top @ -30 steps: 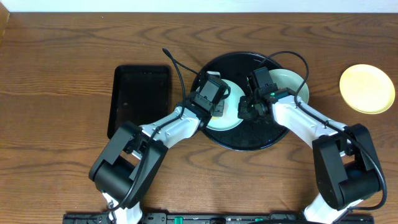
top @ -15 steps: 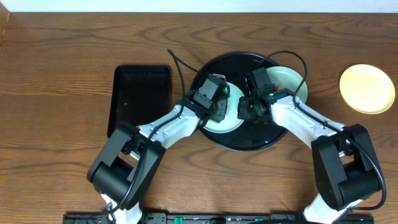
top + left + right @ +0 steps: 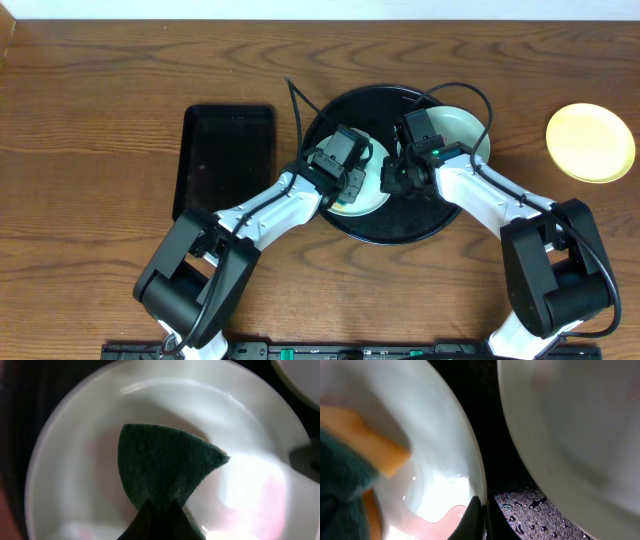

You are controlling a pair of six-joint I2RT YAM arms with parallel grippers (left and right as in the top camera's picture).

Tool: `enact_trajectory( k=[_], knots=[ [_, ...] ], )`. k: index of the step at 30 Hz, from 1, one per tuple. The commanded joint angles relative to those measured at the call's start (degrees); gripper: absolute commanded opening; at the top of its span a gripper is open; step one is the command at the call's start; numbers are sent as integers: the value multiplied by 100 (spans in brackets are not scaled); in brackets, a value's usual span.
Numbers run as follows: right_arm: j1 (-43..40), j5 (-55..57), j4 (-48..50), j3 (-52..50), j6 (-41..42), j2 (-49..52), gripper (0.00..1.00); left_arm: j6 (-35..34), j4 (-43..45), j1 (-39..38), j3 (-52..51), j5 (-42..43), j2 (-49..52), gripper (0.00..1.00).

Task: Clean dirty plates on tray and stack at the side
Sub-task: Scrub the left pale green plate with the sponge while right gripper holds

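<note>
I see the black tray (image 3: 400, 223) near the middle of the bench (image 3: 100, 100), toward the far edge. Two pale plates sit side by side on it. My left gripper (image 3: 160, 510) has its jaws tight on a green sponge (image 3: 165, 465). The sponge presses on the smeared plate (image 3: 70, 470) right under them. My right gripper (image 3: 476, 515) pinches that plate's rim with narrow jaws, beside the other plate (image 3: 465, 135). The yellow plate (image 3: 590, 142) lies alone near the right edge.
</note>
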Motion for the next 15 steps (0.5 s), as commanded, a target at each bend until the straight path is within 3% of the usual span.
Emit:
enact_trajectory(
  k=[1, 10, 15],
  knots=[
    [208, -273, -31, -28, -107, 111, 1, 380, 280, 48, -15, -748, 105, 7],
    [208, -273, -70, -28, -109, 111, 1, 542, 846, 74, -13, -876, 529, 7],
    [208, -273, -57, -28, -107, 111, 1, 542, 645, 68, -4, 396, 527, 8]
  ],
)
